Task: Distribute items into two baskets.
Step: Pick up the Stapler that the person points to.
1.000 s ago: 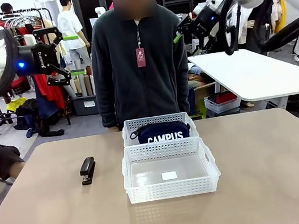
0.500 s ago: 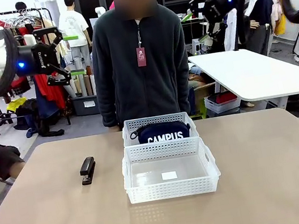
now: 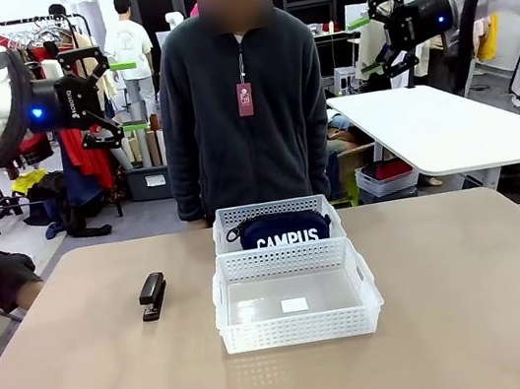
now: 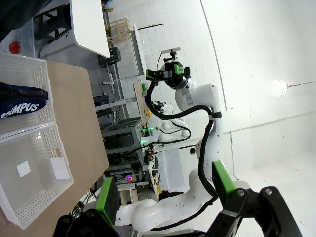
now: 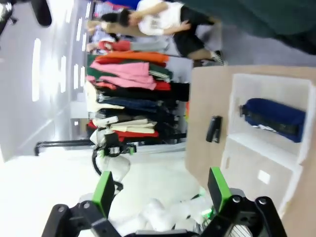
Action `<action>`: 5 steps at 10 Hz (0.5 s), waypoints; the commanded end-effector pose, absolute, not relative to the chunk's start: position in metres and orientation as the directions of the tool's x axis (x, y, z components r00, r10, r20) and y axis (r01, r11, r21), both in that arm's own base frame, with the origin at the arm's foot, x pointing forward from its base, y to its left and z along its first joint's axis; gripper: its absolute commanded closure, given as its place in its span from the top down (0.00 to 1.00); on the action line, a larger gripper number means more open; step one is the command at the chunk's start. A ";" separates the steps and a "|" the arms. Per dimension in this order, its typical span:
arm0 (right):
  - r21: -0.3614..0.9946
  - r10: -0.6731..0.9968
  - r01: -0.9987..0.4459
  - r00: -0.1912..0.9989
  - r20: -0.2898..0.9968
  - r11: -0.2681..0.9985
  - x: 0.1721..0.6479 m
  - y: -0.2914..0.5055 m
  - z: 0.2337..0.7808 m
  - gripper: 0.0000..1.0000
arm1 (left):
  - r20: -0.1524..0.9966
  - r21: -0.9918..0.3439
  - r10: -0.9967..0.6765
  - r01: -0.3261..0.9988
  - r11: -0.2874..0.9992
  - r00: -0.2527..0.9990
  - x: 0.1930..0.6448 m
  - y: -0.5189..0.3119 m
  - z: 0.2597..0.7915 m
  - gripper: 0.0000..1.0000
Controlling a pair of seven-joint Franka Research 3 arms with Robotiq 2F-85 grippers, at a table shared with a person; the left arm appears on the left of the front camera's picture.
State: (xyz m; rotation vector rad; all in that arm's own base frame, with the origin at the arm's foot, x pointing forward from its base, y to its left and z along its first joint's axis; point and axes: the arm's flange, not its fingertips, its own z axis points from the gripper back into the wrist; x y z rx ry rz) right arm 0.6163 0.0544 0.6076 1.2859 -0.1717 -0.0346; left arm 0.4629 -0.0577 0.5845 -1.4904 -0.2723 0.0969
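The navy CAMPUS pouch (image 3: 284,230) lies in the far basket (image 3: 244,215). The near basket (image 3: 301,329), touching it, holds just a white label (image 3: 294,304). The black stapler (image 3: 152,295) lies on the surface (image 3: 480,317) toward its left edge and is probably next. The left jaws, spread and empty high over the far left corner, should straddle its narrow sides. The right jaws hang spread too. The stapler's hinge end is hard to make out.

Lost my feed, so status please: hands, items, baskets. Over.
Open, raised, empty: left hand, right hand. CAMPUS pouch in far basket; stapler on table, left of near basket. Beyond the baskets, a person standing.
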 end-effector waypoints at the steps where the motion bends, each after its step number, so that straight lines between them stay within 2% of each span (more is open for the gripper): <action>1: 0.976 -0.121 -0.080 0.987 0.106 0.202 0.585 0.066 0.586 1.00 | 0.117 -0.992 0.228 0.102 0.077 0.967 0.462 -0.058 0.587 1.00; 5: 0.981 -0.192 0.040 0.981 -0.004 0.188 0.578 0.075 0.576 1.00 | 0.117 -0.992 0.228 0.102 0.077 0.967 0.462 -0.058 0.587 1.00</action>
